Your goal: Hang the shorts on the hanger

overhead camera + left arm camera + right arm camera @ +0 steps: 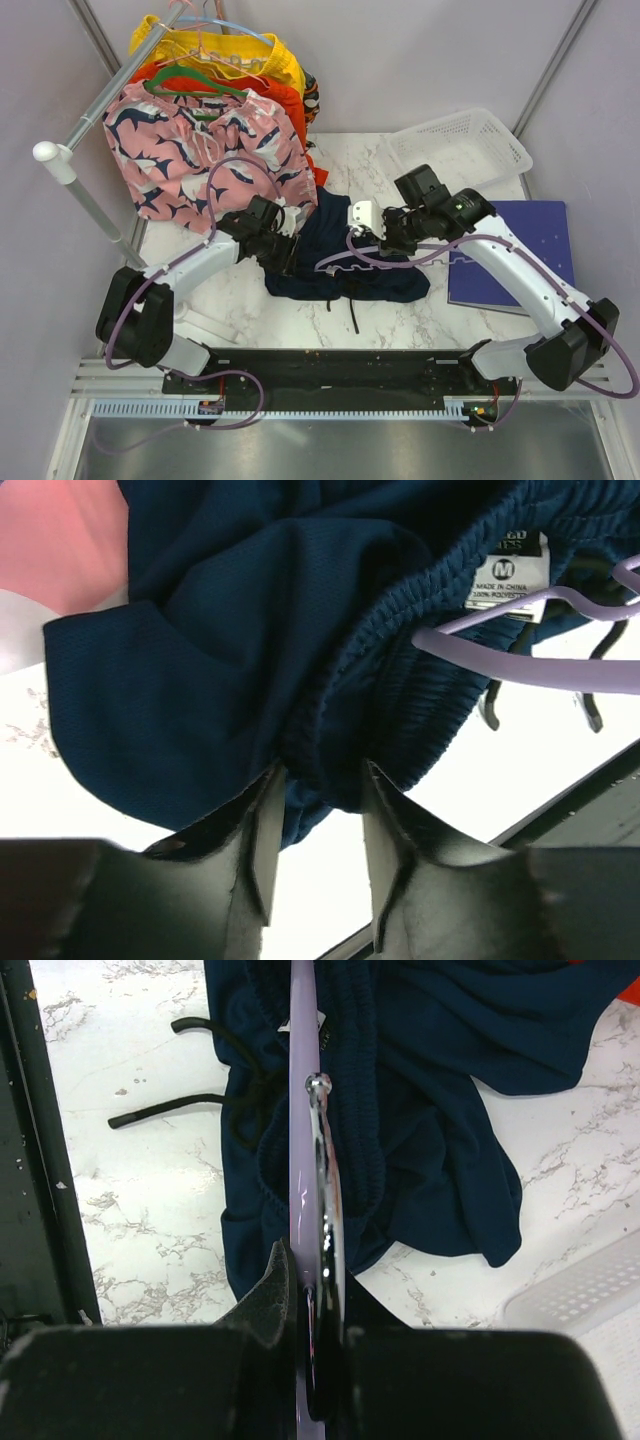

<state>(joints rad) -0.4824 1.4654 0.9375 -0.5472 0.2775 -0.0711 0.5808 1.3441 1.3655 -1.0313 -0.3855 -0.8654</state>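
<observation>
Left gripper [322, 772] closing on shorts [230, 660] waistband, right gripper [312, 1260] clamped on hanger [303, 1040], label [512, 575] in both wrist views, open table [150, 1220] alongside.

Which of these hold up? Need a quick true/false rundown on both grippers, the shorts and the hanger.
1. The right gripper is shut on the hanger. True.
2. The shorts hang from the rail. False: they lie bunched on the table.
3. The left gripper is closing on the shorts' waistband. True.
4. The pink shorts lie on the table. False: they hang from the rail, rear left.
</observation>
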